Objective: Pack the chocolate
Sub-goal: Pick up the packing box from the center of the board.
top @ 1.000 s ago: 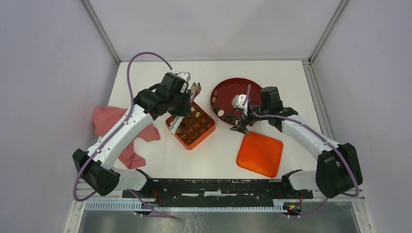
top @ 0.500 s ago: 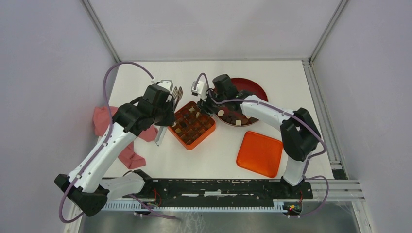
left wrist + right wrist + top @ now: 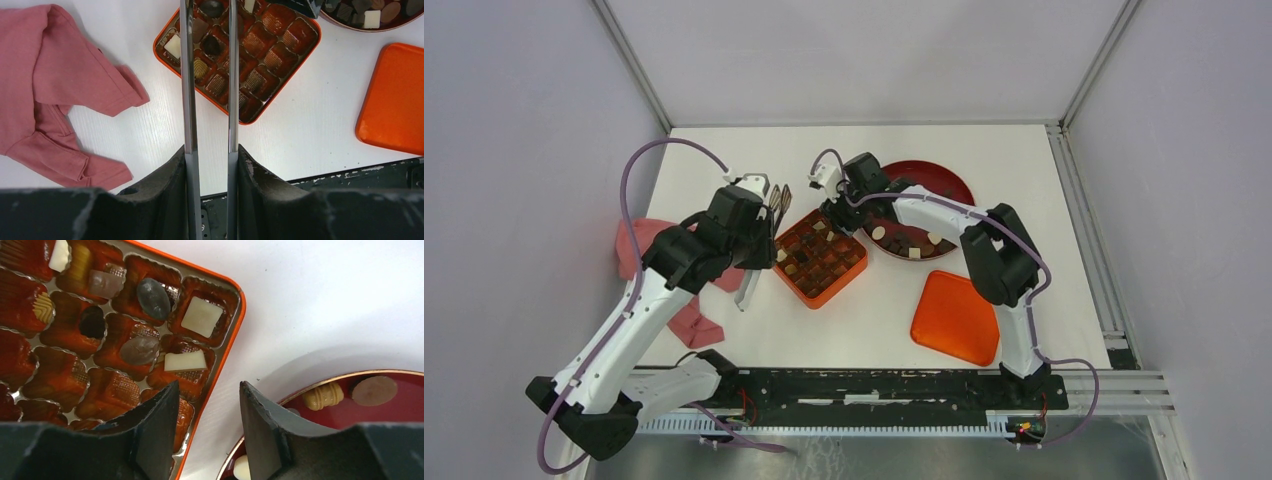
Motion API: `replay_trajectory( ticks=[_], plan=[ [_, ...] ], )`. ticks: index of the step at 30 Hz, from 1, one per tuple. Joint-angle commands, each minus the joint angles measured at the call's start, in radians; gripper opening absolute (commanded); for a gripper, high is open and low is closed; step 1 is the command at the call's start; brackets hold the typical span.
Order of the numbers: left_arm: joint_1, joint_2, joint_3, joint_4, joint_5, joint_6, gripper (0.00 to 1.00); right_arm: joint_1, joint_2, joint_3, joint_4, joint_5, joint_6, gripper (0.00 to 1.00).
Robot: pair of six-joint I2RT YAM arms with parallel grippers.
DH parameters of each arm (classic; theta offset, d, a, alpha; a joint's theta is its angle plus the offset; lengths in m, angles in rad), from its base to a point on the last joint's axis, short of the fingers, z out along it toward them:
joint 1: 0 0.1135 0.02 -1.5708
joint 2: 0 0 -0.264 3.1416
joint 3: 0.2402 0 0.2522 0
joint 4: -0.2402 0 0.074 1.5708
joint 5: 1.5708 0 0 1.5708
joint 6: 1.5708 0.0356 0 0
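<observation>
Chocolate pieces lie in two places. Some fill cups of the orange compartmented box [image 3: 223, 350], among them a white square [image 3: 201, 316] and a dark oval [image 3: 153, 291]. Others lie on the dark-red plate [image 3: 944, 180], such as a cream piece [image 3: 323, 396]. My right gripper [image 3: 209, 385] hangs open and empty over the bare strip between the box's far corner and the plate. My left gripper [image 3: 210, 150] is shut on long metal tongs [image 3: 187, 75]. It sits left of the box, and the tongs' arms pass left of the box, their tips beyond its far left side.
An orange lid [image 3: 959, 317] lies flat near the front right, below the plate. A crumpled pink cloth [image 3: 636, 245] lies at the left, beside my left arm. The black base rail [image 3: 854, 385] runs along the near edge.
My right gripper swung left from the plate's near edge to the box's far corner. My left gripper, still holding the tongs, drew back left off the box.
</observation>
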Motion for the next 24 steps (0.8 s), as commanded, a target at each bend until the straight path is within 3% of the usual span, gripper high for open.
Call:
replay_trajectory(
  ticks=[1,10,19,24],
  plan=[
    [0.002,-0.023,-0.005,0.028,-0.001,-0.049,0.02,0.009,0.029,0.051,-0.007,0.031,0.041,0.53],
    [0.002,-0.03,-0.009,0.034,0.025,-0.052,0.02,0.012,0.063,0.06,0.016,0.066,0.081,0.39],
    [0.002,-0.056,-0.015,0.047,0.051,-0.075,0.02,0.016,0.007,0.009,0.091,0.086,0.123,0.01],
    [0.002,-0.072,-0.005,0.067,0.074,-0.075,0.02,0.01,-0.123,-0.101,0.238,0.023,0.139,0.0]
  ],
)
